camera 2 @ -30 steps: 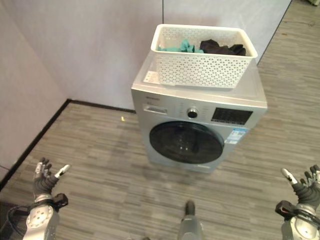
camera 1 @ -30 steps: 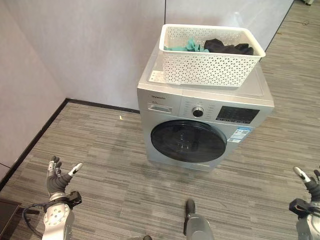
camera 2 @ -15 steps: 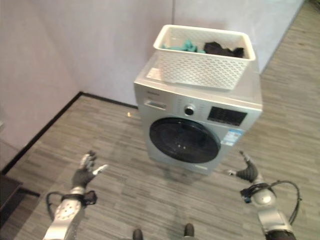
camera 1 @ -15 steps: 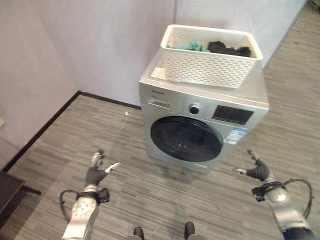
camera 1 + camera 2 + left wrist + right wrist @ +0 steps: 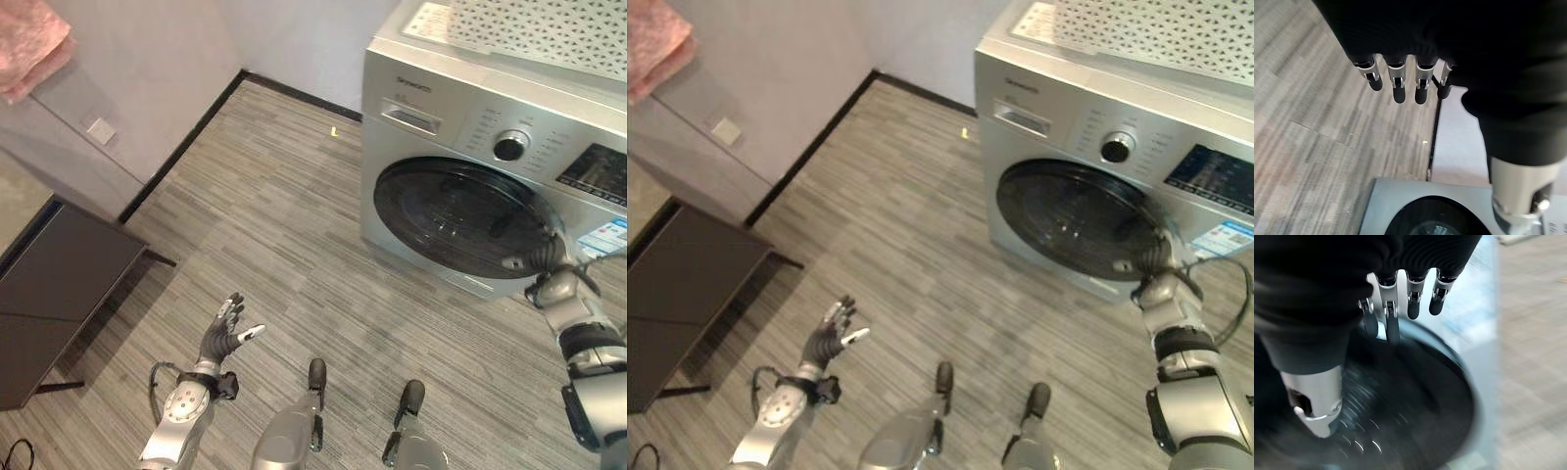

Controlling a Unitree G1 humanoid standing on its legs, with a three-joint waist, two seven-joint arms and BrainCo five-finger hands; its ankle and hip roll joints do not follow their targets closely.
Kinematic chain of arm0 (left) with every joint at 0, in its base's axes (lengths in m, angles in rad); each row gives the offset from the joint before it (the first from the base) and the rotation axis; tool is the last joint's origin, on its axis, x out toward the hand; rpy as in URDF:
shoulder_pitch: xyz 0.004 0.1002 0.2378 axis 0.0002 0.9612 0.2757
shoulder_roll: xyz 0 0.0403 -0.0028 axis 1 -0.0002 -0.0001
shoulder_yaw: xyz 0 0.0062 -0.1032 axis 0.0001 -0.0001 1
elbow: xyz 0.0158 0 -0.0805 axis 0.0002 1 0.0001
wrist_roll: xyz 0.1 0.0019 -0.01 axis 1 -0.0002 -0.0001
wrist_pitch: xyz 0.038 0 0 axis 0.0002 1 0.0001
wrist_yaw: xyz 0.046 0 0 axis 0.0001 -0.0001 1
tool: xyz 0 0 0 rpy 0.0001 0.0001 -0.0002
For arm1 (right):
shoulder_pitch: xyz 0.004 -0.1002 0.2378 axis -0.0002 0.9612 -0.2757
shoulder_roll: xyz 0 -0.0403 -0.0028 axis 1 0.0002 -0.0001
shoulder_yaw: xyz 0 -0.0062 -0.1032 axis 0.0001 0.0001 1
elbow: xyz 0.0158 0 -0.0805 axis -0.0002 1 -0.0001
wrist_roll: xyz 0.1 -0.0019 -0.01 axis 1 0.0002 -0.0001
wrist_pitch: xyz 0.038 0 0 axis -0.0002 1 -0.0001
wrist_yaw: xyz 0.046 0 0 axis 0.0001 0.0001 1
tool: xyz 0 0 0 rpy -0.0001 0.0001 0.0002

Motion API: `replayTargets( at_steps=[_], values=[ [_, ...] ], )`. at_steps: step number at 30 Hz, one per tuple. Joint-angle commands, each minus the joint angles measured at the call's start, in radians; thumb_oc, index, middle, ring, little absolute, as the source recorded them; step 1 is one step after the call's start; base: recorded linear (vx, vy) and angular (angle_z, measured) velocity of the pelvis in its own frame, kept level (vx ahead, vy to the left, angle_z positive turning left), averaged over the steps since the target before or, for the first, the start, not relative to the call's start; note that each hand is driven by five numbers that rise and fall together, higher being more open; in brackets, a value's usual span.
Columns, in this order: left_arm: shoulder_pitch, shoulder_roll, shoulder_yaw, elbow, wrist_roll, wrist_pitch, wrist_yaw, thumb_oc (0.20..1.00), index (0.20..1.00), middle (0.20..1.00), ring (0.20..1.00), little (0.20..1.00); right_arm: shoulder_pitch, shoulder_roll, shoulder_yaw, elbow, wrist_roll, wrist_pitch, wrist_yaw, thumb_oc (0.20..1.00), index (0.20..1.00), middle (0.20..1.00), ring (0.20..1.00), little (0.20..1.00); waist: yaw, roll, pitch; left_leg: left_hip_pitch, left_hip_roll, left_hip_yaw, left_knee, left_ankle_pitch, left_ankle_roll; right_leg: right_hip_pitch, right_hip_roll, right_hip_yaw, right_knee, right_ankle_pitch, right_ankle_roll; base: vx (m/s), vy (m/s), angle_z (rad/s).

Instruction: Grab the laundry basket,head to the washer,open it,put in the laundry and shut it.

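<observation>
At washer (image 5: 460, 147) door (image 5: 460, 217), right robot hand (image 5: 544, 262)

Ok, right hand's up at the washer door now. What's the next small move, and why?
Probably curl the right hand's fingers around the right edge of the washer door and pull it toward you. The door looks shut, the straight fingers already sit at its rim, and the laundry basket waits on top of the washer. The left hand hangs open above the floor.

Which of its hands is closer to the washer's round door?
The right hand: it is at the right edge of the door. The left hand hangs open over the floor, well off to the door's left.
</observation>
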Motion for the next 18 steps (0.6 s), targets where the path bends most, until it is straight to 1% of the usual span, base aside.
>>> replayTargets(
  at_steps=[1, 3, 5, 6, 8, 9, 12, 16, 18],
  values=[
    [-0.04, 0.014, -0.03, -0.017, -0.009, -0.034, 0.021, 1.0, 1.0, 1.0, 1.0, 1.0, -0.022, -0.056, -0.042, 0.071, 0.096, 0.01, -0.114, 1.0, 1.0, 1.0, 1.0, 1.0, -0.019, -0.077, -0.042, 0.026, 0.032, -0.02, 0.005, -0.121, -0.03, -0.054, -0.042, 0.031, 0.001, -0.078, 0.018, 0.02, -0.054, -0.02],
    [-0.047, 0.013, -0.049, -0.001, -0.011, -0.029, 0.014, 1.0, 1.0, 1.0, 1.0, 1.0, -0.011, -0.078, -0.058, 0.147, 0.138, 0.001, -0.128, 1.0, 1.0, 1.0, 1.0, 1.0, -0.027, -0.077, -0.037, 0.019, 0.039, -0.014, 0.005, -0.118, -0.036, -0.063, -0.037, 0.023, 0.001, -0.078, 0.018, 0.03, -0.058, 0.03],
    [-0.051, 0.015, -0.062, -0.001, -0.013, -0.033, 0.018, 1.0, 1.0, 1.0, 1.0, 1.0, -0.02, -0.08, -0.064, 0.19, 0.186, -0.016, -0.126, 1.0, 1.0, 1.0, 1.0, 1.0, -0.029, -0.08, -0.032, 0.008, 0.044, -0.012, 0.005, -0.118, -0.038, -0.081, -0.031, 0.024, 0.001, -0.075, 0.021, 0.01, -0.039, 0.03],
    [-0.052, 0.015, -0.062, 0.0, -0.013, -0.034, 0.018, 1.0, 1.0, 1.0, 1.0, 1.0, -0.022, -0.08, -0.062, 0.192, 0.187, -0.018, -0.127, 1.0, 1.0, 1.0, 1.0, 1.0, -0.028, -0.081, -0.034, 0.006, 0.044, -0.011, 0.005, -0.118, -0.038, -0.084, -0.03, 0.025, 0.001, -0.075, 0.021, 0.01, -0.037, -0.07],
    [-0.072, 0.008, -0.079, 0.002, -0.024, -0.041, 0.034, 1.0, 1.0, 1.0, 1.0, 1.0, -0.066, -0.053, -0.03, 0.24, 0.235, -0.039, -0.123, 1.0, 1.0, 1.0, 1.0, 1.0, -0.022, -0.083, -0.015, -0.011, 0.048, -0.003, 0.005, -0.111, -0.041, -0.111, -0.027, 0.032, 0.001, -0.07, 0.021, 0.01, -0.031, -0.1],
    [-0.073, 0.007, -0.078, 0.003, -0.024, -0.042, 0.034, 1.0, 1.0, 1.0, 1.0, 1.0, -0.07, -0.053, -0.027, 0.243, 0.236, -0.04, -0.124, 1.0, 1.0, 1.0, 1.0, 1.0, -0.023, -0.083, -0.016, -0.012, 0.048, -0.003, 0.005, -0.111, -0.041, -0.112, -0.027, 0.032, 0.001, -0.069, 0.021, 0.01, -0.023, -0.14],
    [-0.106, -0.008, -0.093, 0.01, -0.04, -0.051, 0.059, 1.0, 1.0, 1.0, 1.0, 1.0, -0.158, -0.017, 0.031, 0.353, 0.273, -0.052, -0.116, 1.0, 1.0, 1.0, 1.0, 1.0, -0.01, -0.069, -0.002, -0.042, 0.049, -0.008, 0.005, -0.097, -0.049, -0.135, -0.029, 0.031, 0.001, -0.07, 0.021, 0.01, -0.008, -0.06],
    [-0.114, -0.013, -0.101, 0.019, -0.046, -0.055, 0.068, 1.0, 1.0, 1.0, 1.0, 1.0, -0.187, 0.005, 0.054, 0.375, 0.295, -0.063, -0.114, 1.0, 1.0, 1.0, 1.0, 1.0, -0.001, -0.064, -0.001, -0.047, 0.048, -0.011, 0.005, -0.093, -0.051, -0.134, -0.03, 0.027, 0.001, -0.068, 0.021, 0.01, 0.002, 0.01],
    [-0.113, -0.009, -0.105, 0.017, -0.052, -0.055, 0.067, 1.0, 1.0, 1.0, 1.0, 1.0, -0.196, 0.021, 0.079, 0.346, 0.273, -0.063, -0.116, 1.0, 1.0, 1.0, 1.0, 1.0, 0.002, -0.064, 0.002, -0.047, 0.046, -0.012, 0.005, -0.093, -0.05, -0.133, -0.031, 0.026, 0.001, -0.066, 0.021, 0.03, 0.007, 0.06]
  ],
)
